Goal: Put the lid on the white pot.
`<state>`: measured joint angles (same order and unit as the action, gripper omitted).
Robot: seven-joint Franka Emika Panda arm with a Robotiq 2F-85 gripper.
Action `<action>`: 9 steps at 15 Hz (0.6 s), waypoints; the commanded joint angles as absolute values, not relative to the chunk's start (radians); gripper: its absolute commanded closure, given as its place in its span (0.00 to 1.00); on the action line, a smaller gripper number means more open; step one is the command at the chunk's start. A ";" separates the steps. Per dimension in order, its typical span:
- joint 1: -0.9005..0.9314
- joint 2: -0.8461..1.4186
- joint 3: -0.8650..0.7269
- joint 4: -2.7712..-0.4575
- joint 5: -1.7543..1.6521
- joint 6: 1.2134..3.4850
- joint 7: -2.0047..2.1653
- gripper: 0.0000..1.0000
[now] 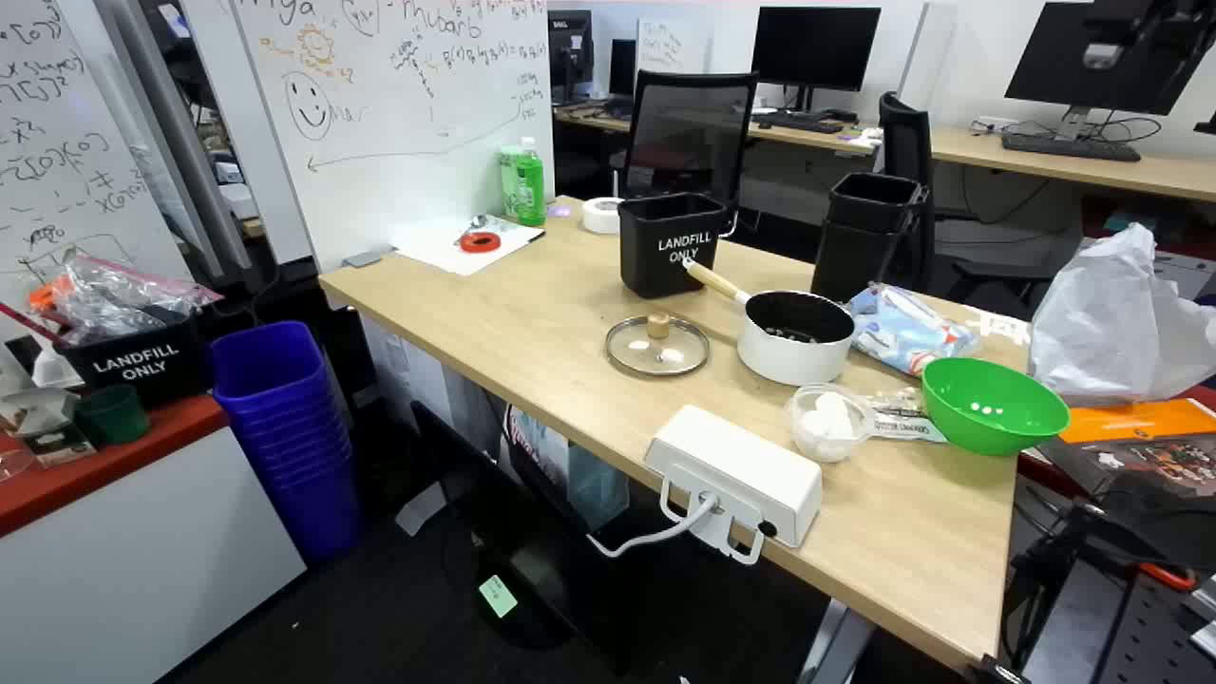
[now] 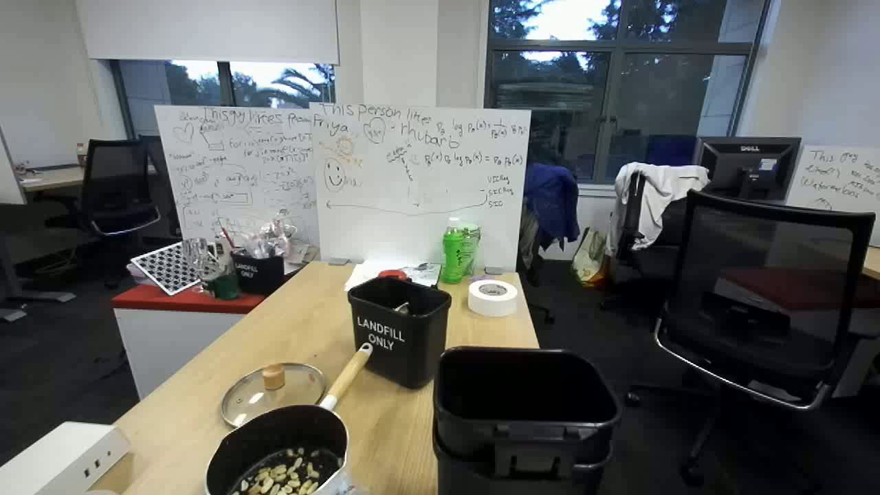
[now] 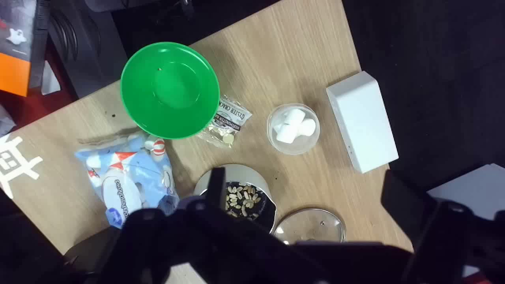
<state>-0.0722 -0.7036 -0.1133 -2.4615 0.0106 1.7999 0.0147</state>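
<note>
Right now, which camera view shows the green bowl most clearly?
The wrist view: nothing covers the green bowl, and its whole inside shows. Only a single exterior view includes the green bowl, smaller and at a slant.

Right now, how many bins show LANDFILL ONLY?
2: a black bin on the wooden table, a second bin on the red-topped cabinet. The stacked bins might too; some sides are hidden.

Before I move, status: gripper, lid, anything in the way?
Gripper open, empty. Lid flat on table, knob up, beside uncovered white pot. Possible snag: pot handle, jutting toward the tabletop LANDFILL ONLY bin.
</note>
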 commanded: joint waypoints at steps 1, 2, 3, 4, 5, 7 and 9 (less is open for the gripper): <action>-0.083 -0.702 -0.106 -2.459 0.016 1.797 0.009 0.00; -0.083 -0.702 -0.106 -2.459 0.016 1.797 0.009 0.00; -0.083 -0.702 -0.106 -2.459 0.016 1.797 0.009 0.00; -0.083 -0.702 -0.106 -2.459 0.016 1.797 0.009 0.00; -0.083 -0.702 -0.106 -2.459 0.016 1.797 0.009 0.00; -0.083 -0.702 -0.106 -2.459 0.016 1.797 0.009 0.00; -0.074 -0.682 -0.098 -2.454 0.021 1.792 0.010 0.00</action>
<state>-0.0722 -0.7032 -0.1118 -2.4617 0.0109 1.7999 0.0148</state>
